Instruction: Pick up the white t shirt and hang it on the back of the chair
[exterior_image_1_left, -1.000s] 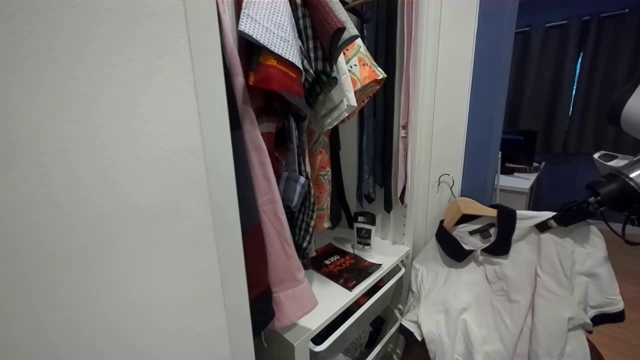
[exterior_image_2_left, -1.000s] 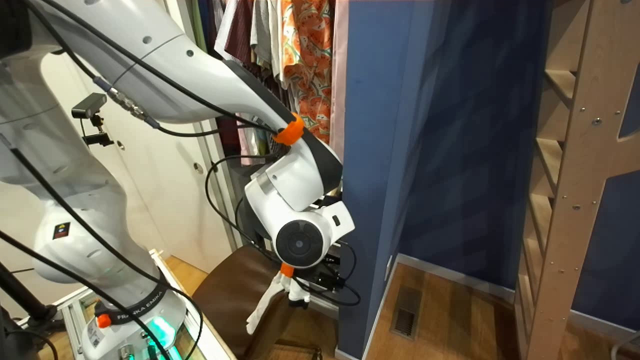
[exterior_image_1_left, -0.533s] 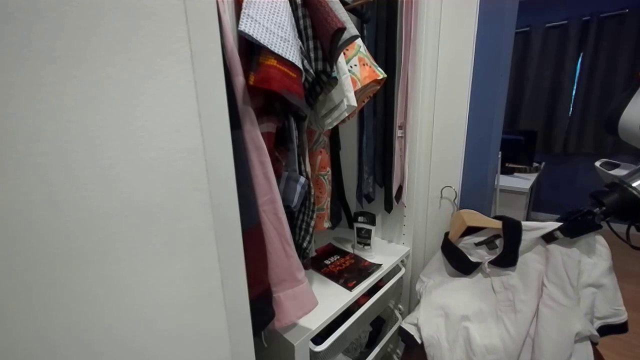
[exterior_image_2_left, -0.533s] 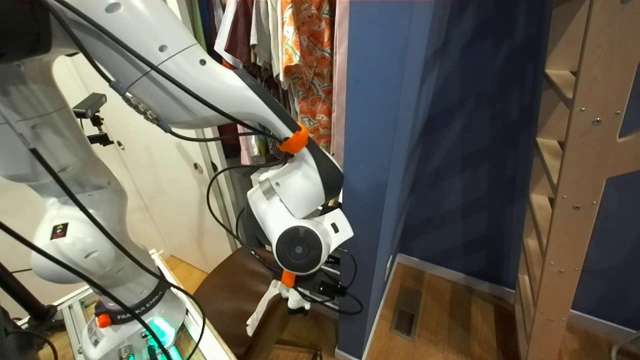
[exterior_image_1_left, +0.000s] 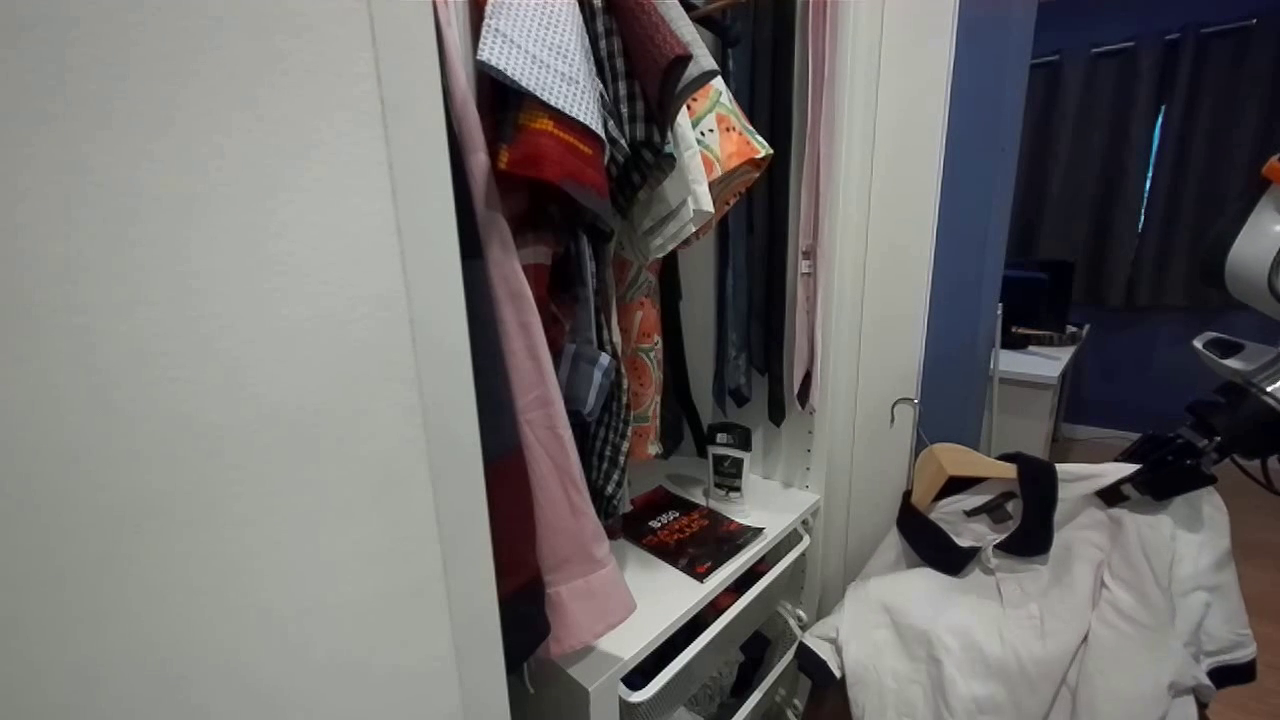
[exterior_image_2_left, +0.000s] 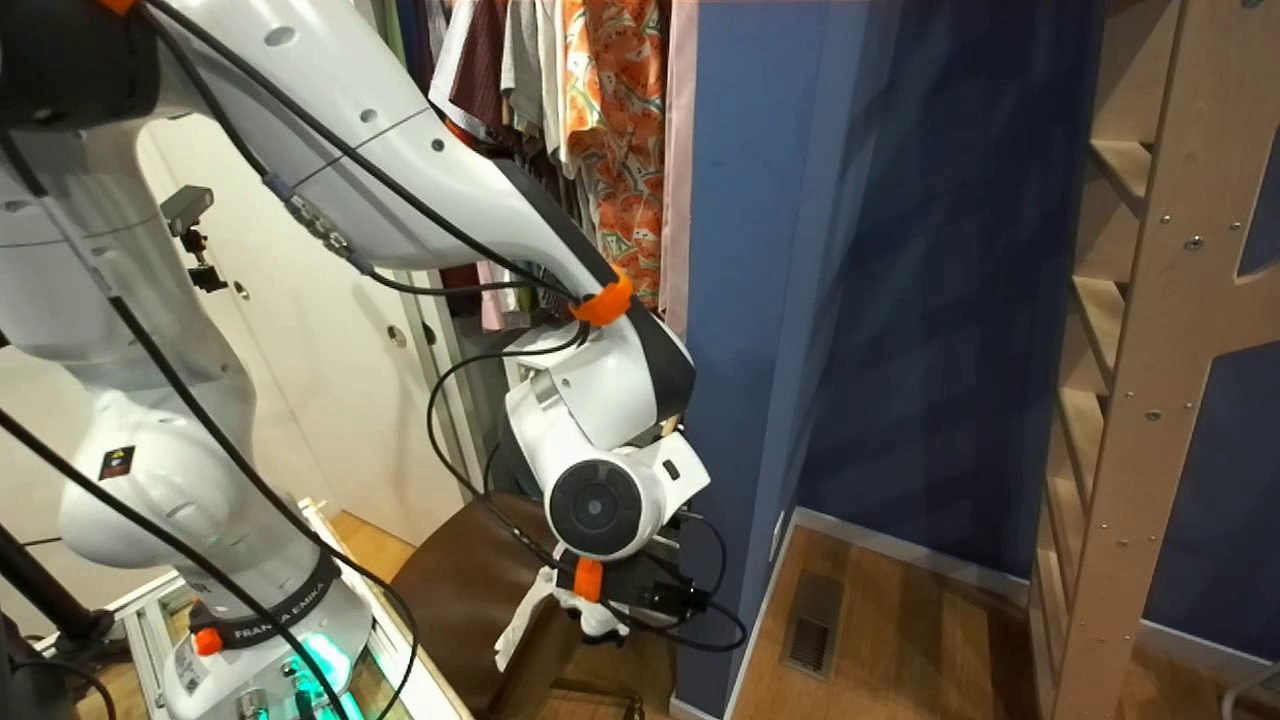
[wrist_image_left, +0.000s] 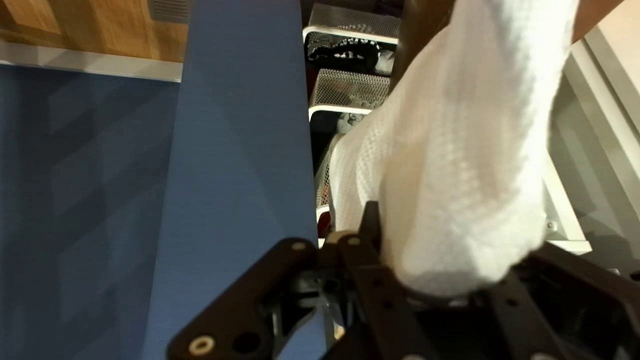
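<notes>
Blue wall (exterior_image_2_left: 750, 300), wooden floor (exterior_image_2_left: 890, 640) and an open closet (exterior_image_1_left: 890, 250) make up the room. Closest to the work, the hand (exterior_image_1_left: 1122, 484) is at one shoulder of the white t shirt (exterior_image_1_left: 1000, 620); its jaws stand apart, with cloth lying between them in the wrist view. A wooden hanger (exterior_image_1_left: 960, 468) sits in the collar, its hook (exterior_image_1_left: 904, 402) caught on nothing that shows. Just under the shirt is the brown chair (exterior_image_2_left: 465, 590), and a white strip of the shirt hangs along it, though the robot arm (exterior_image_2_left: 600, 390) hides how the weight rests. I judge the lifting done and the lowering onto the chair nearly so: what remains is to let go and draw the hand clear without dragging the shirt off, then check that it stays there. Beyond are mesh drawers (wrist_image_left: 347, 87), hanging clothes (exterior_image_1_left: 640, 310) above them and, farthest, a white desk (exterior_image_1_left: 1030, 368) and dark curtains (exterior_image_1_left: 1080, 200).
</notes>
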